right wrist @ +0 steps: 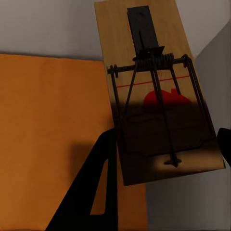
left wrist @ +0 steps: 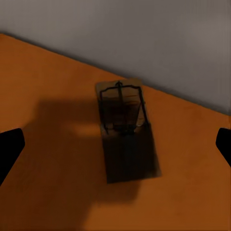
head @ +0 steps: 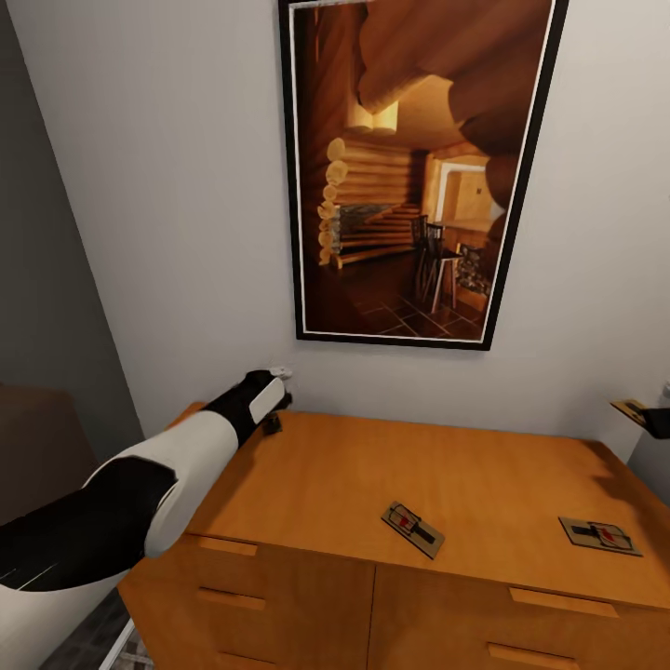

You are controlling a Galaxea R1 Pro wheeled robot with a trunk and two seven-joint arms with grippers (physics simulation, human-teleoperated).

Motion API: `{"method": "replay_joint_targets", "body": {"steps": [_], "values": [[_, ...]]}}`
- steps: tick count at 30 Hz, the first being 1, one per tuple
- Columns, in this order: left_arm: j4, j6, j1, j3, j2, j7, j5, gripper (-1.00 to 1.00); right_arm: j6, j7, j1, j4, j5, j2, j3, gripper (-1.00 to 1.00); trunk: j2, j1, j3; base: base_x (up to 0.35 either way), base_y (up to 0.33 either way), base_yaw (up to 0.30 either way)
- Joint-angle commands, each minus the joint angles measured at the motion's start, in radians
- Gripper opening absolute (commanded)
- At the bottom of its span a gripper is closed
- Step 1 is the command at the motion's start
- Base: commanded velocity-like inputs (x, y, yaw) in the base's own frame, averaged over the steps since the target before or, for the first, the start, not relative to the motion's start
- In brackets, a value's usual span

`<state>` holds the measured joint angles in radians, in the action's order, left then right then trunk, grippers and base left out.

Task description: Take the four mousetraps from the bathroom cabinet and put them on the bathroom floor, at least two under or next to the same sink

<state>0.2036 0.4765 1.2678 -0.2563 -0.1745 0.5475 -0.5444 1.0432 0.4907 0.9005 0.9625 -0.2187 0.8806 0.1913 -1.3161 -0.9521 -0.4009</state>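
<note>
From the head camera, your left arm (head: 186,447) reaches to the back left corner of the cabinet (head: 372,484), whose top surface carries two mousetraps (head: 412,529) near the front edge. Your left wrist camera shows the left pincer (left wrist: 115,144) spread wide above a third mousetrap (left wrist: 126,130) lying flat by the wall. Your right wrist camera shows the right pincer (right wrist: 168,159) clamped on a fourth mousetrap (right wrist: 154,91), held in the air beside the cabinet's edge.
</note>
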Motion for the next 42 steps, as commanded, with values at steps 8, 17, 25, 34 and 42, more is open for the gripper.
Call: {"method": "replay_joint_targets", "body": {"steps": [8, 17, 25, 34, 42], "values": [[-0.078, -0.086, 0.001, -0.008, 0.0, -0.062, 0.0, 1.0, 0.004, -0.003, 0.002, -0.012, -0.004, 0.0, 0.003, -1.0, -0.001, 0.0, -0.001, 0.0, 0.0, 0.0], [-0.106, -0.147, -0.001, -0.008, 0.0, -0.089, 0.027, 1.0, 0.004, -0.003, 0.002, -0.013, -0.004, 0.001, 0.003, -1.0, -0.001, 0.0, -0.001, 0.0, 0.0, 0.0], [-0.106, -0.148, -0.001, -0.012, 0.0, -0.091, 0.075, 1.0, 0.004, -0.003, 0.003, -0.013, -0.004, 0.001, 0.003, -1.0, -0.001, 0.0, -0.001, 0.0, 0.0, 0.0], [-0.114, -0.167, -0.007, -0.013, 0.0, -0.092, 0.133, 1.0, 0.004, -0.003, 0.002, -0.013, -0.004, -0.001, 0.003, -1.0, -0.001, 0.0, -0.001, 0.0, 0.0, 0.0], [-0.113, -0.175, -0.01, -0.014, 0.0, -0.092, 0.221, 1.0, 0.004, -0.003, 0.002, -0.013, -0.004, 0.0, 0.003, -1.0, -0.001, 0.0, -0.001, 0.0, 0.0, 0.0]]}}
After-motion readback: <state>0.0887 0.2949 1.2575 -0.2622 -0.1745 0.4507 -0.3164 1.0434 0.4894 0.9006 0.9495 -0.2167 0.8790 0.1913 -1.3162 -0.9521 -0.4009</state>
